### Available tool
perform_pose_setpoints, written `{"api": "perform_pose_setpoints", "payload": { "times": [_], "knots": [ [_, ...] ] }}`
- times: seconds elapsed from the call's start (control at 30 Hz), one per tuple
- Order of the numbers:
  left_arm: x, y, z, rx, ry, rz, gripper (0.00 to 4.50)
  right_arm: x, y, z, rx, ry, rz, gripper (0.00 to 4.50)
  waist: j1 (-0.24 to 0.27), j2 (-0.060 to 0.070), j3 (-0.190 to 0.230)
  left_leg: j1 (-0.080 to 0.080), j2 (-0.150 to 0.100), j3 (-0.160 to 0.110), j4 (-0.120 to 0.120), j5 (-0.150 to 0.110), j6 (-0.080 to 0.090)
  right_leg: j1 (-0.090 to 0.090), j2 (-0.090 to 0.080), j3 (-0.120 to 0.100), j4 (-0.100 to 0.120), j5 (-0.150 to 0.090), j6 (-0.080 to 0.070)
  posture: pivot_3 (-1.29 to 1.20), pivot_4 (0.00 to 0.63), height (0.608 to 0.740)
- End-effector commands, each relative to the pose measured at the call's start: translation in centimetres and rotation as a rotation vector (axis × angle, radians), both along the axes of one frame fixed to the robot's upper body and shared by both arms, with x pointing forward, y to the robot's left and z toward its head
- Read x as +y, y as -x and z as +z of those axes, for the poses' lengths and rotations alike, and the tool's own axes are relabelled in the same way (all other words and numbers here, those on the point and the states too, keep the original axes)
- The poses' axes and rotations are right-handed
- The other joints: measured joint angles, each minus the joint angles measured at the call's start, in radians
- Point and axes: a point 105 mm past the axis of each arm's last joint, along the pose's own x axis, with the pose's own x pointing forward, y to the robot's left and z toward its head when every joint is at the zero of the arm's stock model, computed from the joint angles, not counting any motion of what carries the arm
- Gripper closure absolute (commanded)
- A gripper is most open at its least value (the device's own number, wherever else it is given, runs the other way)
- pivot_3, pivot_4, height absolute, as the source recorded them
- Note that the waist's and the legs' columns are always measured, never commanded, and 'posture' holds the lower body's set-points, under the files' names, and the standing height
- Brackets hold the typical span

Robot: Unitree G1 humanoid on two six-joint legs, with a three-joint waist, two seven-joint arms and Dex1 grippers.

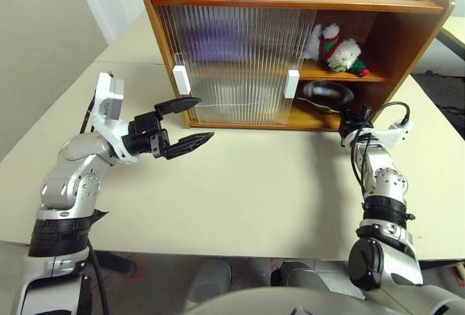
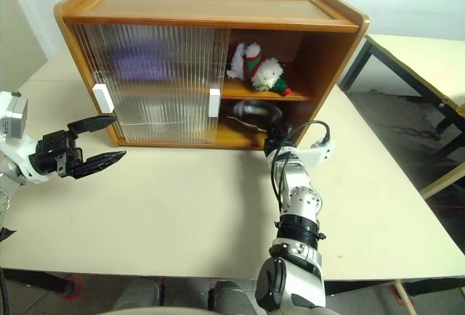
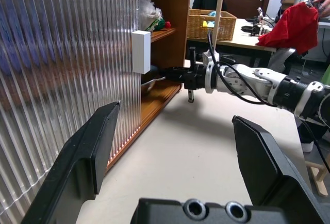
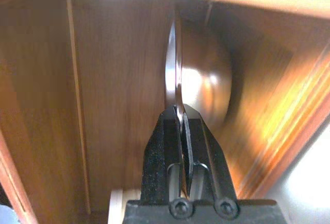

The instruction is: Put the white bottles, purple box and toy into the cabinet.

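L arm: bent, raised, left pincer (image 1: 186, 122) level, fingers spread wide, empty | R arm: extended forward, right pincer (image 4: 181, 118) fingers clamped together on silver dish (image 4: 203, 82) rim

Behind the cabinet's (image 1: 418, 39) ribbed sliding doors (image 1: 232, 64), a purple blur shows on the upper shelf; what it is cannot be told.
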Motion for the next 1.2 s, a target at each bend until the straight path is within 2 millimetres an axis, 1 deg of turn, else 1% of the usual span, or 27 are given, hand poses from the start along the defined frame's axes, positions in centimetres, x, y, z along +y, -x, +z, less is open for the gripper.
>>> {"api": "perform_pose_setpoints", "payload": {
  "times": [0.03, 0.2, 0.3, 0.4, 0.47, 0.53, 0.6, 0.63, 0.67, 0.8, 0.87, 1.0, 1.07, 1.13, 1.2],
  "knots": [
    [0.1, 0.3, 0.2, -0.012, -0.013, -0.005, 0.00, -0.6, 0.0, -2.2, 0.069, 0.008, -0.017, 4.46, 0.000, 0.000, 0.000, 0.000, 0.000, 0.000, 0.000, 0.000, -0.001, 0.000, 0.000, 0.000, 0.000, 0.001, -0.001, 0.20, 0.002, 0.740],
    [0.1, 0.3, 0.2, -0.011, -0.013, -0.004, 0.00, -0.7, -0.5, -2.6, 0.072, 0.018, -0.012, 4.46, 0.001, 0.000, 0.000, 0.000, 0.000, 0.000, 0.000, 0.002, -0.001, 0.000, 0.000, 0.000, 0.000, 0.002, -0.004, 0.20, 0.003, 0.740],
    [0.1, 0.3, 0.1, -0.010, -0.012, -0.002, 0.00, -0.7, -0.6, -2.8, 0.075, 0.024, -0.011, 3.78, 0.001, 0.000, 0.000, 0.000, 0.000, 0.001, 0.000, 0.002, 0.000, 0.000, 0.000, 0.000, 0.000, 0.002, -0.005, 0.20, 0.004, 0.740],
    [0.1, 0.3, 0.1, -0.010, -0.012, -0.002, 0.00, -0.7, -0.6, -2.9, 0.075, 0.029, -0.006, 2.79, 0.001, 0.000, 0.000, 0.000, 0.001, 0.001, 0.000, 0.003, 0.000, -0.001, 0.000, 0.000, 0.000, 0.003, -0.005, 0.20, 0.004, 0.740],
    [0.1, 0.3, 0.1, -0.009, -0.011, -0.001, 0.00, -0.8, -0.6, -2.9, 0.074, 0.032, -0.003, 1.99, 0.001, 0.000, 0.000, 0.000, 0.001, 0.001, 0.000, 0.003, 0.000, 0.000, 0.000, 0.000, 0.000, 0.003, -0.004, 0.20, 0.005, 0.740],
    [0.1, 0.3, 0.1, -0.009, -0.011, -0.001, 0.00, -1.1, -0.3, -2.9, 0.072, 0.036, -0.005, 1.36, 0.002, 0.000, 0.000, 0.000, 0.000, 0.001, 0.001, 0.003, 0.000, 0.000, 0.000, 0.000, 0.000, 0.003, -0.004, 0.20, 0.006, 0.740],
    [0.1, 0.3, 0.1, -0.009, -0.011, -0.002, 0.00, -1.3, -0.1, -2.7, 0.068, 0.045, -0.004, 0.64, 0.002, -0.001, 0.000, 0.001, 0.000, 0.001, 0.001, 0.003, 0.000, 0.001, 0.000, 0.000, 0.000, 0.003, -0.005, 0.20, 0.006, 0.740],
    [0.1, 0.3, 0.1, -0.009, -0.012, -0.002, 0.00, -1.4, 0.1, -2.5, 0.063, 0.052, -0.001, 0.19, 0.003, -0.001, 0.000, 0.001, 0.000, 0.001, 0.001, 0.003, 0.000, 0.001, 0.000, 0.000, 0.000, 0.003, -0.005, 0.20, 0.007, 0.740],
    [0.0, 0.3, 0.1, -0.008, -0.012, -0.003, 0.00, -1.6, 0.2, -2.3, 0.056, 0.058, 0.002, 0.03, 0.003, -0.001, 0.000, 0.001, 0.000, 0.001, 0.001, 0.003, 0.000, 0.001, 0.000, 0.000, 0.000, 0.002, -0.005, 0.20, 0.007, 0.740],
    [0.0, 0.3, 0.1, -0.008, -0.011, -0.004, 0.00, -2.0, 1.1, -0.9, 0.025, 0.074, 0.014, 0.03, 0.010, -0.001, 0.000, 0.001, 0.000, 0.001, 0.001, 0.003, 0.000, 0.002, 0.000, 0.000, 0.000, 0.001, -0.007, 0.19, 0.007, 0.740],
    [0.0, 0.2, 0.1, -0.009, -0.011, -0.005, 0.00, -2.1, 2.0, -0.3, 0.009, 0.089, 0.033, 0.03, 0.011, -0.001, 0.000, 0.000, -0.001, 0.001, 0.001, 0.003, 0.000, 0.001, 0.000, 0.000, 0.000, 0.001, -0.008, 0.19, 0.008, 0.740],
    [-0.1, 0.2, 0.1, -0.010, -0.011, -0.008, 0.00, -2.5, 4.3, 0.2, 0.007, 0.118, 0.069, 0.03, 0.011, 0.000, 0.000, 0.000, -0.001, 0.002, 0.000, 0.003, -0.001, 0.000, 0.001, 0.000, 0.000, 0.001, -0.006, 0.19, 0.008, 0.740],
    [-0.1, 0.2, 0.2, -0.010, -0.010, -0.010, 0.00, -2.4, 5.5, 0.4, 0.008, 0.158, 0.106, 0.03, 0.011, 0.000, 0.000, 0.000, -0.001, 0.003, 0.000, 0.002, -0.001, 0.000, 0.001, 0.000, 0.000, 0.002, -0.003, 0.18, 0.008, 0.740],
    [-0.1, 0.2, 0.2, -0.008, -0.009, -0.012, 0.00, -1.8, 6.7, 0.7, 0.000, 0.213, 0.171, 0.03, 0.010, 0.000, 0.000, 0.000, -0.001, 0.003, 0.000, 0.002, -0.001, 0.000, 0.001, 0.000, 0.000, 0.002, -0.002, 0.18, 0.010, 0.740],
    [-0.1, 0.2, 0.1, -0.005, -0.009, -0.014, 0.00, -0.1, 8.2, 0.9, -0.014, 0.342, 0.313, 0.03, 0.009, 0.000, 0.000, 0.000, -0.001, 0.004, 0.000, 0.002, -0.001, 0.000, 0.001, 0.000, 0.000, 0.000, -0.001, 0.17, 0.012, 0.740]
  ]
}}
